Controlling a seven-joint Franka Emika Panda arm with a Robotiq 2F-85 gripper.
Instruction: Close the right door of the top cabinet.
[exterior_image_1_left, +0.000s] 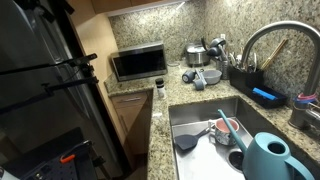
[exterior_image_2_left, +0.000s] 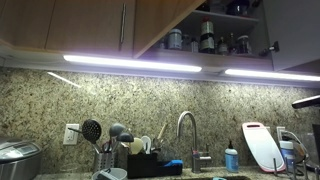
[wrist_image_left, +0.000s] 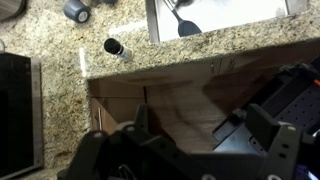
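The top cabinet (exterior_image_2_left: 215, 35) shows in an exterior view with its shelf of jars and bottles exposed. A pale door panel (exterior_image_2_left: 295, 30) with a dark hinge stands to the right of the opening. A wooden door (exterior_image_2_left: 160, 22) swings out at its left. My gripper (wrist_image_left: 200, 140) shows in the wrist view, open and empty, its two dark fingers spread wide. It points down at the wooden lower cabinet fronts (wrist_image_left: 170, 95) below the counter edge. The dark arm (exterior_image_1_left: 45, 70) stands at the left in an exterior view, high up near the top edge.
A granite counter (exterior_image_1_left: 160, 125) holds a microwave (exterior_image_1_left: 138, 63), a small shaker (exterior_image_1_left: 159, 90), a sink (exterior_image_1_left: 205, 125) with dishes and a teal watering can (exterior_image_1_left: 268, 158). A faucet (exterior_image_2_left: 185, 130), utensil holder (exterior_image_2_left: 105, 150) and light strips (exterior_image_2_left: 130, 62) sit under the cabinets.
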